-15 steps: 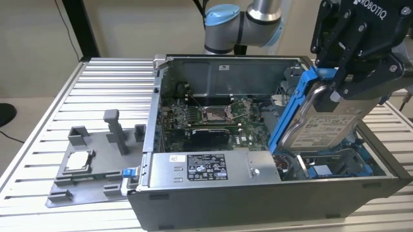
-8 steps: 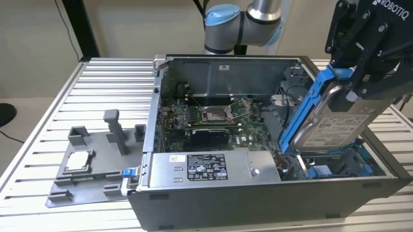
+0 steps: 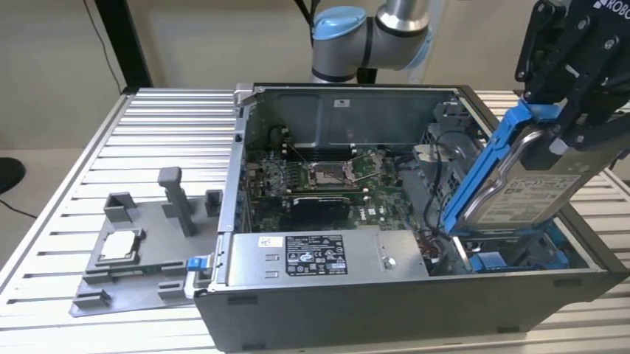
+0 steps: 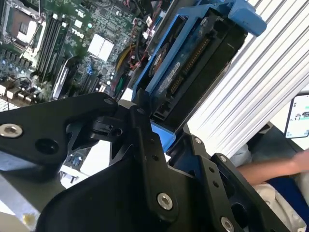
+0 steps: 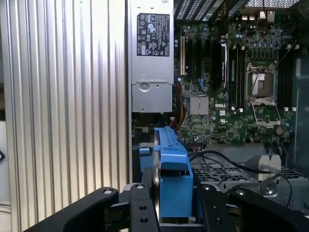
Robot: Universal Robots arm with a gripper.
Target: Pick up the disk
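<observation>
The black end effector point(image 5: 171, 212), closest in both wrist views, is clamped on the flat silver-metal disk point(image 3: 532, 188) in its blue plastic bracket. The disk hangs tilted above the drive bay at the exterior view's right of the open grey computer case point(image 3: 394, 295), which rests on the ribbed metal desk point(image 3: 158, 133).

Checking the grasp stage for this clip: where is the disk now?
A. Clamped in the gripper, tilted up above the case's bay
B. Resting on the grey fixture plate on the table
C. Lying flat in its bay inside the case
A: in the exterior view the gripper is shut on the disk, which stands tilted, its lower end over the computer case's blue bay.
</observation>
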